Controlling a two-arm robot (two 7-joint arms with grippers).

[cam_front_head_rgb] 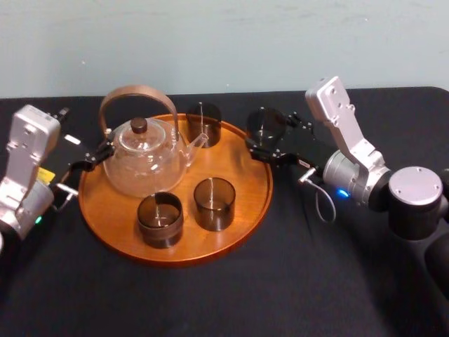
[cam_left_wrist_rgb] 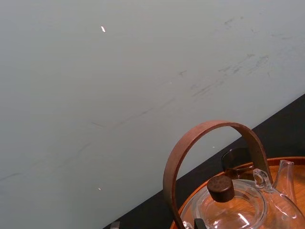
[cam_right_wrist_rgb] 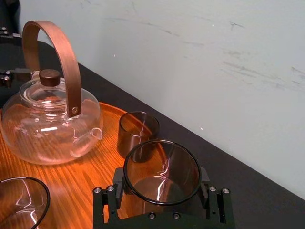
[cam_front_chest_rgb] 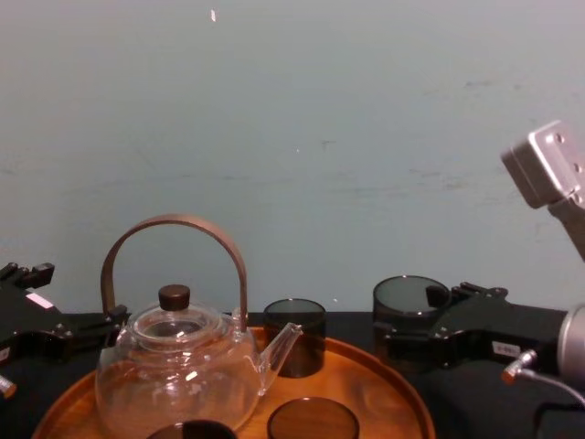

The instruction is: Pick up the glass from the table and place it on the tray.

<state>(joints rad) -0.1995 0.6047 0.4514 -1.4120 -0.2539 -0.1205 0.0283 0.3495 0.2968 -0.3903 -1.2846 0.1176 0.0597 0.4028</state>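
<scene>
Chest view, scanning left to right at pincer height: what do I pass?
Left pincer, open → clear glass teapot with a curved brown handle → dark smoky glass standing on the round orange-brown wooden tray → second dark smoky glass, gripped by the right pincer.

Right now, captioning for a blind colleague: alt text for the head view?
Right end effector grips a dark glass beside the wooden tray, which holds a teapot and three glasses; left end effector sits by the teapot.

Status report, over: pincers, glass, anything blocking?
Right pincer shut on glass at right rim of tray. Left pincer beside teapot. Back glass on tray close by.
</scene>
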